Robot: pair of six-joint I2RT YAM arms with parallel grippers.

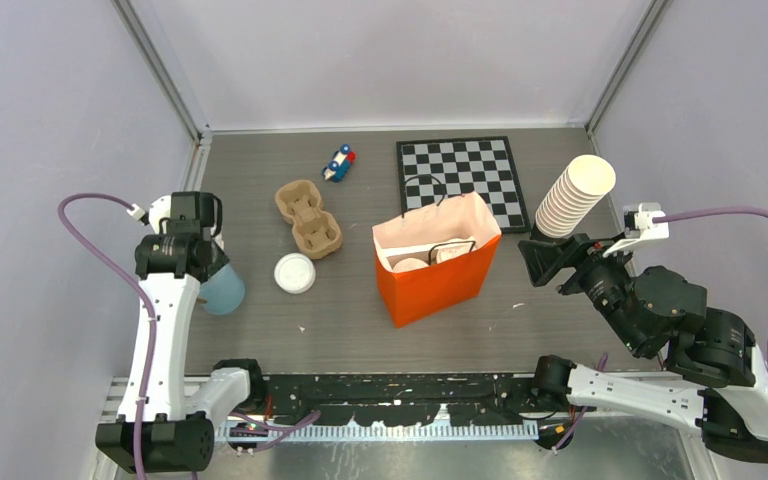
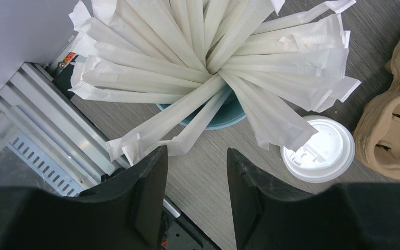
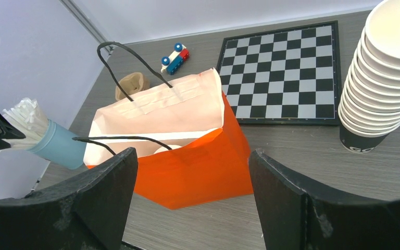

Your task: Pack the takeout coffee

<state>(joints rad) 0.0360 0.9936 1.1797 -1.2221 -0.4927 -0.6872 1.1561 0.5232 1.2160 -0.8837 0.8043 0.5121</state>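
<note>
Left claw [image 2: 197, 156] half open above straws [image 2: 187, 52]; right claw [image 3: 192, 156] wide; both empty.
Coffee [image 1: 410, 265] seems to sit inside the bag [image 1: 435, 285], mid-frame: light, crushable paper, slick lid; grip its wall gently, below the lid.

A robot lab cell: plain walls [image 1: 390, 50], aluminium frame posts [image 1: 158, 65].

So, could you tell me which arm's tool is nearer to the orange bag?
Right. The right tool sits just beside the bag, open toward it; the left tool is farther off, by the cup of straws.
</note>
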